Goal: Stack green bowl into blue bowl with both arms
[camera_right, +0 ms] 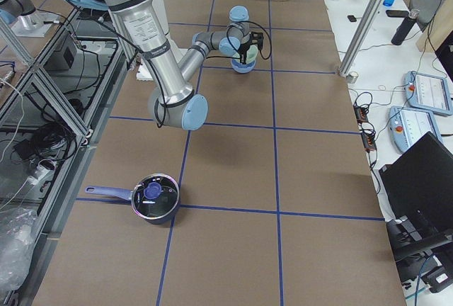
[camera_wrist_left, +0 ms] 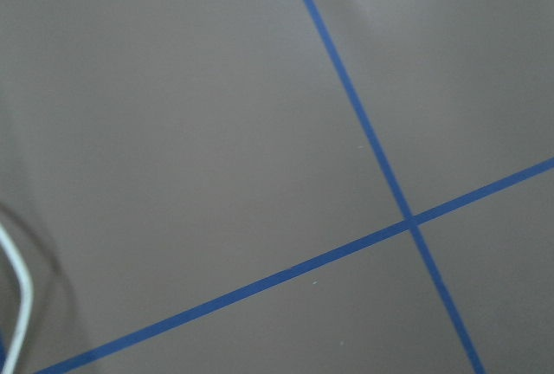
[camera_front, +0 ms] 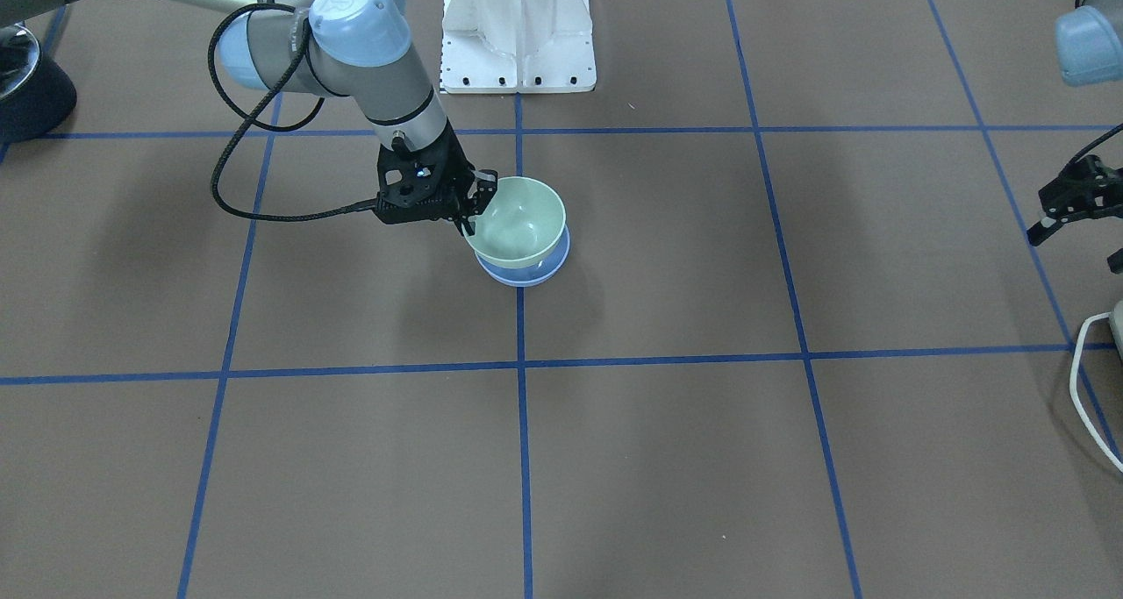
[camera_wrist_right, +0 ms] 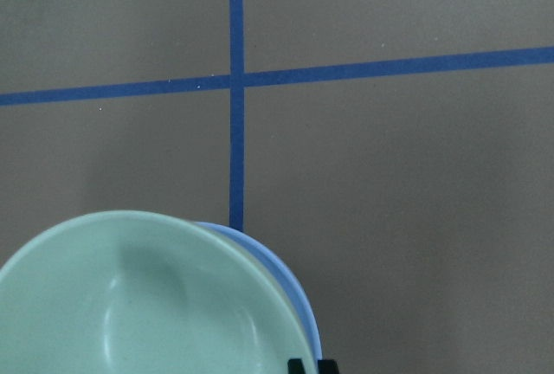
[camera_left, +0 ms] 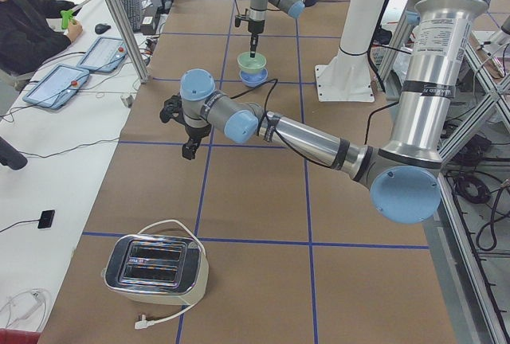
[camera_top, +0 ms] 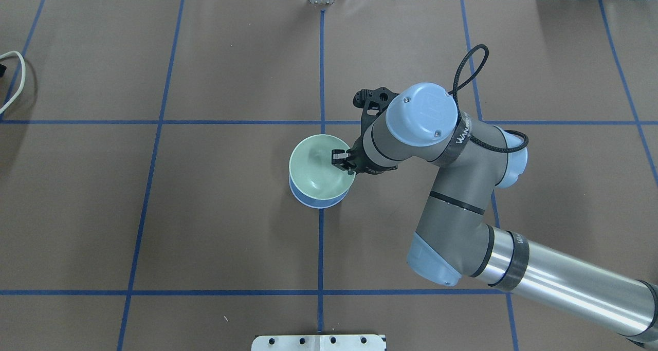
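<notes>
Atop blue bowl [camera_front: 525, 274], right end effector [camera_front: 474, 209] pinches green bowl [camera_front: 522, 222] rim.

A brown bench [camera_top: 231, 212] carries a grid of blue tape [camera_top: 321, 58]. In the left-end view, a toaster [camera_left: 157, 262] sits at seven o'clock and a white side table [camera_left: 48, 185] at nine.

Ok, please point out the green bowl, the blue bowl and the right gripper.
green bowl [camera_front: 518, 222], front-facing view, inner wall.
blue bowl [camera_front: 526, 276], front-facing view, exposed outer wall.
right gripper [camera_top: 345, 162], overhead view, between its fingertips.
</notes>
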Action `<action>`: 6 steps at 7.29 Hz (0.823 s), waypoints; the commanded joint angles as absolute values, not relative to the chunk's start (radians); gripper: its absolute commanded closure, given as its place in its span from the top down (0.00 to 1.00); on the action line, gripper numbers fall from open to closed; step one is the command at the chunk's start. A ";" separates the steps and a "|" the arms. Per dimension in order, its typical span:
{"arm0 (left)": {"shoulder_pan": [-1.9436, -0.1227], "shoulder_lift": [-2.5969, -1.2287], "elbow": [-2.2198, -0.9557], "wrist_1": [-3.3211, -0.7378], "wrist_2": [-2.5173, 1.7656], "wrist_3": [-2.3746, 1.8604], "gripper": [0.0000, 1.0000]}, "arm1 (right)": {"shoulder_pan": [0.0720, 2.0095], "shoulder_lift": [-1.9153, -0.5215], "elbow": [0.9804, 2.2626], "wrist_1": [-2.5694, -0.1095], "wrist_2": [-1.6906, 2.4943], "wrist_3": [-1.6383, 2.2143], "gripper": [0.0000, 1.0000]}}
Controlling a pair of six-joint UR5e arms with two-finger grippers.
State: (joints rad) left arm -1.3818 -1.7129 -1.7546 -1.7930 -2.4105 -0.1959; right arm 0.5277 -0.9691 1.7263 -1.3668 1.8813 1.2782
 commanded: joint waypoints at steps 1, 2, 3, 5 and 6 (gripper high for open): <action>-1.425 -1.698 -1.752 -1.789 -2.428 -0.190 0.98 | 0.503 -0.969 1.717 -1.365 1.864 1.278 0.00; -1.425 -1.689 -1.753 -1.789 -2.428 -0.190 0.98 | 0.503 -0.971 1.717 -1.364 1.862 1.278 0.00; -1.425 -1.678 -1.755 -1.790 -2.428 -0.190 0.98 | 0.503 -0.971 1.712 -1.362 1.864 1.276 0.00; -1.425 -1.675 -1.756 -1.792 -2.428 -0.190 0.98 | 0.502 -0.969 1.707 -1.362 1.864 1.272 0.00; -1.425 -1.674 -1.756 -1.792 -2.428 -0.190 0.98 | 0.502 -0.971 1.701 -1.362 1.864 1.264 0.00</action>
State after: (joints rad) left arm -1.4250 -1.6756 -1.7558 -1.7914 -2.4279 -0.1902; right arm 0.5020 -0.9705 1.7072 -1.3623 1.8637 1.2710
